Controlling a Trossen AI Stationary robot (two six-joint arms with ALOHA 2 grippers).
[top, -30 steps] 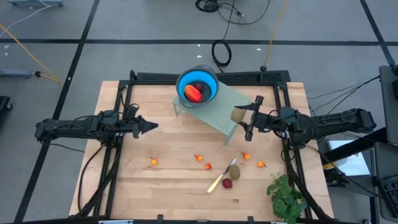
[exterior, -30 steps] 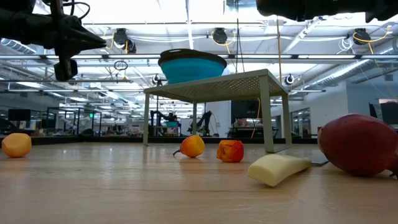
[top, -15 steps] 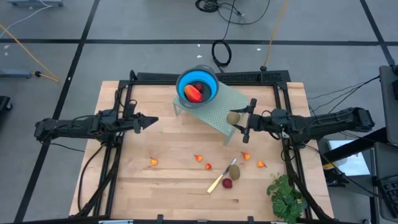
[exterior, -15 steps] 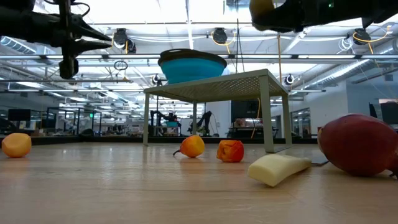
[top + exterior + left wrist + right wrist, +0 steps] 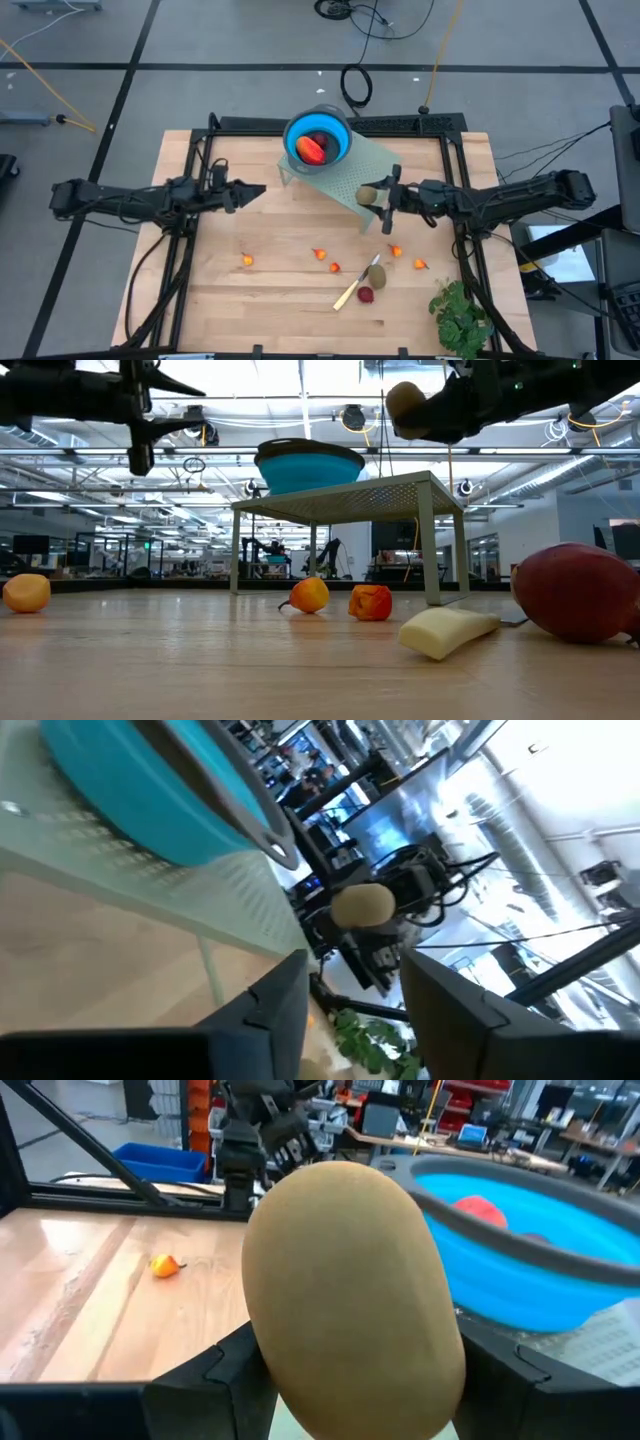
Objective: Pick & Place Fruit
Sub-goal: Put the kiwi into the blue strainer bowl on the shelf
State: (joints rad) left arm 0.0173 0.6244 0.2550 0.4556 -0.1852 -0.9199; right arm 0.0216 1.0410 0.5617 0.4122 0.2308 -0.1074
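Observation:
A brownish-green oval fruit [image 5: 366, 194] is up in the air at the near right corner of the pale green perforated stand [image 5: 340, 176], and my right gripper [image 5: 374, 197] is shut on it. On the stand's far end sits a blue bowl [image 5: 291, 133] with a red-orange piece [image 5: 312, 149] inside. My left gripper [image 5: 256, 190] hovers open and empty over the table's left half, pointing at the stand. A second oval [image 5: 376, 273], a dark red ball [image 5: 366, 294] and several tiny orange-red pieces [image 5: 320, 253] lie on the table. My right gripper pinches the oval fruit between its two fingers [image 5: 205, 1370], one on each flank [image 5: 275, 1360]. The fingers come in level from the table's right side. The fruit sticks out ahead of the fingers, lifted clear above the stand's corner [image 5: 405, 405].
A pale-handled knife [image 5: 349, 292] lies beside the near oval and the red ball. A leafy green bunch [image 5: 459, 316] sits at the table's near right corner. One tiny orange piece [image 5: 247, 260] lies alone at the near left. Bare wood spreads under my left arm.
My right gripper has carried the oval fruit toward the table's left, closer to the bowl, sinking a little and rolling its wrist. My left gripper has edged toward the stand and opened its fingers.

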